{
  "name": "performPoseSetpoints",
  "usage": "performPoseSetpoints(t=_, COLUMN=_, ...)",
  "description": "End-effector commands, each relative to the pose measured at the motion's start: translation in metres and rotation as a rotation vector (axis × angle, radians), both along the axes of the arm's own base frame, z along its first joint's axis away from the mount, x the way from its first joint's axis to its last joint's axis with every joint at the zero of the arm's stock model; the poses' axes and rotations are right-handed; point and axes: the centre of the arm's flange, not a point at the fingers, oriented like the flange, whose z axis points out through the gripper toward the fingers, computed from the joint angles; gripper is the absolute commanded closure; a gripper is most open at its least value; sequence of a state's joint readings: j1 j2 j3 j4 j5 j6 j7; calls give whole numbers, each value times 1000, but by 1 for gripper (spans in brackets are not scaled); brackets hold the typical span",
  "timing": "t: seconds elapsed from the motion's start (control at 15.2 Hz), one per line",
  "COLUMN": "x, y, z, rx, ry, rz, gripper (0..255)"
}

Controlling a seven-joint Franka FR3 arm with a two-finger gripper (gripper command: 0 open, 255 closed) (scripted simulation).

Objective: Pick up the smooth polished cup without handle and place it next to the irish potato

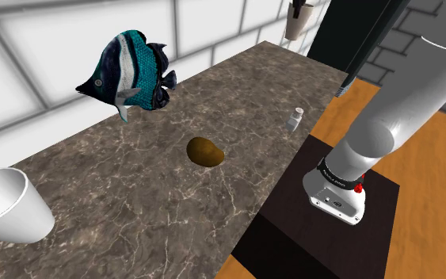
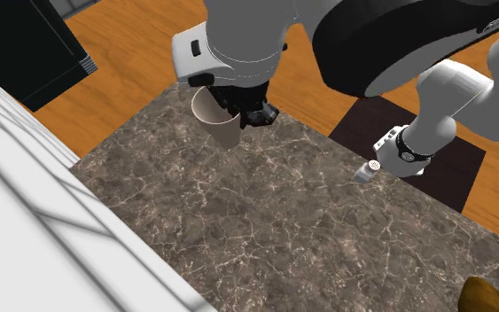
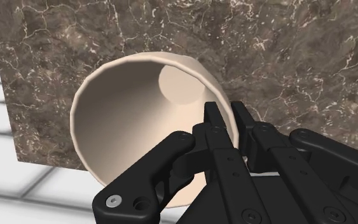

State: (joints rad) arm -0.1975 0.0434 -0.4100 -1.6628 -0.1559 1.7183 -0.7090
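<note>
While the pincer clasps the cup, the potato lies apart.

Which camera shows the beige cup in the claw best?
The wrist view: the beige cup shows its open mouth and inside, with the claw clasping its wall. The second exterior view shows its outside under the claw; the shoulder view catches it far off at the top edge.
</note>
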Motion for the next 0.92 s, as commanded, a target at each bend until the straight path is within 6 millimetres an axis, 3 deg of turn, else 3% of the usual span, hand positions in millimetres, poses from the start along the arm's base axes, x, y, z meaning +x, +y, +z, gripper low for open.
performPoseSetpoints(t=0.0, x=-2, y=29, z=-2, rx=-1, ry=0, rz=0, gripper=255)
performPoseSetpoints(t=0.86, x=-12, y=200, z=-1, rx=-1, ry=0, rz=0, gripper=255)
